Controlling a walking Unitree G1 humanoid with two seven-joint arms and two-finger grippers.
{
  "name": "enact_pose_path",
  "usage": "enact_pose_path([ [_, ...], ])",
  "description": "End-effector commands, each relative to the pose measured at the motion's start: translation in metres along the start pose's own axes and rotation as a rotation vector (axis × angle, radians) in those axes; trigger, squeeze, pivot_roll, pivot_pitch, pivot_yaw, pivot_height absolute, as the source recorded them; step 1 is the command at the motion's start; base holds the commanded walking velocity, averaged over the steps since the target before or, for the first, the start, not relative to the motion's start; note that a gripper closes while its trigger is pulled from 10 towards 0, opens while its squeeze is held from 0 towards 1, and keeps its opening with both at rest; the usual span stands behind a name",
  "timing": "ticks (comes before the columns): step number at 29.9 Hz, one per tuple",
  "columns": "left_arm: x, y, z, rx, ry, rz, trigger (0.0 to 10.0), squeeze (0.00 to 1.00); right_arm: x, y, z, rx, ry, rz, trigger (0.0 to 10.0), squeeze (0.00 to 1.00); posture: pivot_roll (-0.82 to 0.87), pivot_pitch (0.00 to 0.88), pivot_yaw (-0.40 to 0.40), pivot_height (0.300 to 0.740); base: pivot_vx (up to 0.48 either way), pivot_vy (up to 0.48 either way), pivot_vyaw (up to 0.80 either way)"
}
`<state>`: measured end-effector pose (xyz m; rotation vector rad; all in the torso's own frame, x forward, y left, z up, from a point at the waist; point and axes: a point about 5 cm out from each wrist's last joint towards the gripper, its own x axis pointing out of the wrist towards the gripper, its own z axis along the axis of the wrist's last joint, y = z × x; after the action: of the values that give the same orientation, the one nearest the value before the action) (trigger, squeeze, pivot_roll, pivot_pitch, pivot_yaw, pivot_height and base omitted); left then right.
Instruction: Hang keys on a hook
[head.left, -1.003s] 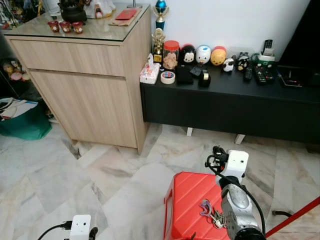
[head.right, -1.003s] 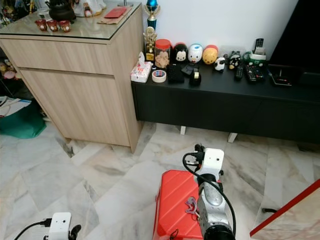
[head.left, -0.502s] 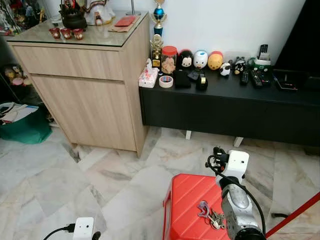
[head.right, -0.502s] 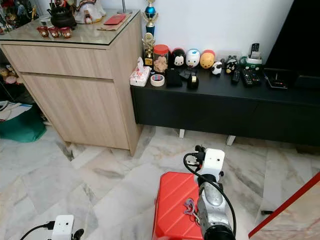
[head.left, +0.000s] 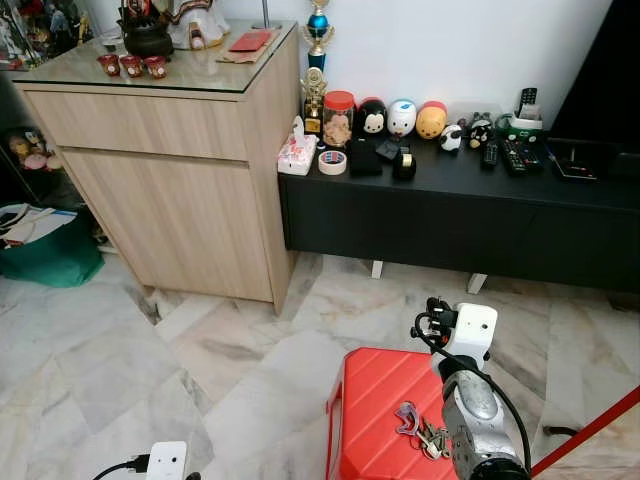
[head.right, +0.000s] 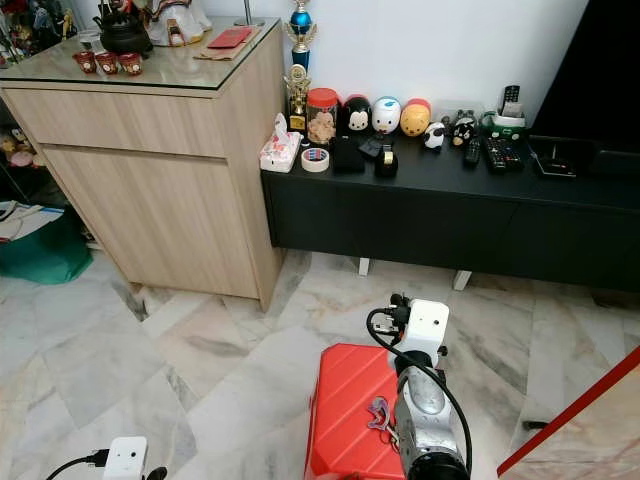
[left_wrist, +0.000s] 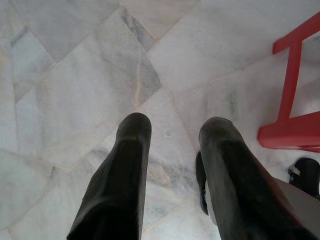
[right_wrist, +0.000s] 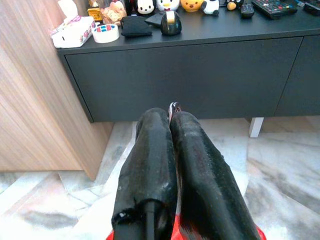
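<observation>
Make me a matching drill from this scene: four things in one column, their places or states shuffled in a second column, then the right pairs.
Things:
1. keys
2. roll of tape
3. left gripper
4. green bag

Places or states:
A. on the floor beside the wooden cabinet
B. open, over bare marble floor
C. on the black low cabinet, next to the tissue box
D. lying by the right arm, on the red stool

Pairs: 1-D, 2-C, 3-B, 4-A
</observation>
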<state>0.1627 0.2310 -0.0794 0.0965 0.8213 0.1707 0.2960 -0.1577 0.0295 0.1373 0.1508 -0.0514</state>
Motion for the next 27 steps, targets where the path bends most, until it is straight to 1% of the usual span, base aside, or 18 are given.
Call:
enact_pose_path([
  [1,-0.0020,0.0029,-0.0071,0.013,0.033,-0.003,10.0,0.00,-0.0009,0.0010,0.0004,-0.003,-0.002,0.002,10.0,0.00,0.00,0.008,-0.020,0.740,-0.255,0.000,0.00],
  [14,-0.0029,0.0015,-0.0099,0.009,0.042,-0.004,10.0,0.00,-0.0006,0.0012,-0.0003,-0.002,0.007,-0.001,10.0,0.00,0.00,0.012,-0.022,0.740,-0.273,0.000,0.00],
  [27,-0.0034,0.0045,-0.0117,0.006,0.053,0.001,10.0,0.00,0.0009,0.0014,0.0008,-0.002,0.007,-0.003,10.0,0.00,0.00,0.011,-0.023,0.740,-0.277,0.000,0.00],
])
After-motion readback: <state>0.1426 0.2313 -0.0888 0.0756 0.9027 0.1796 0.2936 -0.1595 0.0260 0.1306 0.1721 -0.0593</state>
